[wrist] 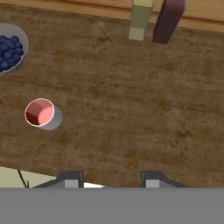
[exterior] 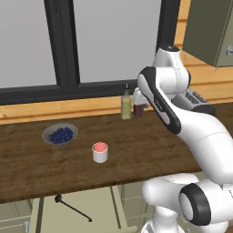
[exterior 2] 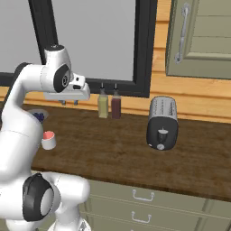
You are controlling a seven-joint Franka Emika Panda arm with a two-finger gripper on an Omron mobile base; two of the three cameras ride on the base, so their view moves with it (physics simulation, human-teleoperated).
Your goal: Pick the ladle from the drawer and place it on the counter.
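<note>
Light is even and soft in all three rendered views, moderately bright, with no glare or hard highlights. Below the gripper [wrist: 109, 180] the desk [wrist: 131, 113] grain looks slightly smeared. Just left of the gripper, the cup [wrist: 40, 113] throws only a faint shadow. Edges stay straight, without lens distortion.

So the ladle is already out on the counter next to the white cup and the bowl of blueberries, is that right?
Not quite. The ladle lies in the open drawer below the counter's front edge, as the left base view shows. The white cup and the bowl of blueberries do stand on the counter.
</note>
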